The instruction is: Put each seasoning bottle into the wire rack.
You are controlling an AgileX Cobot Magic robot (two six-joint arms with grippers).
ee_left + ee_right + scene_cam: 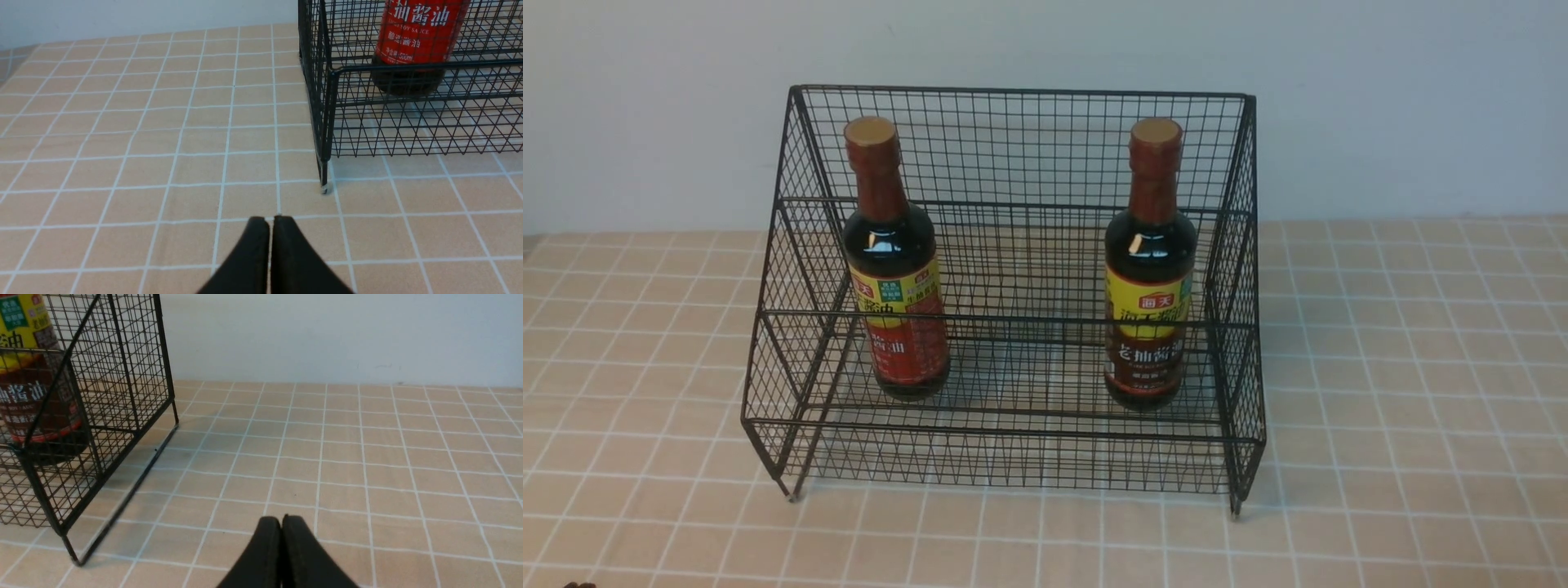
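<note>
The black wire rack (1013, 147) stands in the middle of the tiled table. Two dark seasoning bottles stand upright inside it: the yellow-and-red labelled bottle (894, 269) at its left end, the yellow-and-brown labelled bottle (1149, 278) at its right end. The left wrist view shows the rack's corner (327, 122) and the red label's lower part (416, 36). The right wrist view shows the rack's side (122, 375) and the brown-labelled bottle (28, 396). My left gripper (270, 220) is shut and empty above the table, apart from the rack. My right gripper (281, 520) is shut and empty, also apart. Only my left gripper's tip shows in the front view.
The table wears a beige checked cloth (1421, 367) with white lines. A pale wall (1380, 98) rises close behind the rack. My left gripper's tip (578, 585) shows at the front view's lower left corner.
</note>
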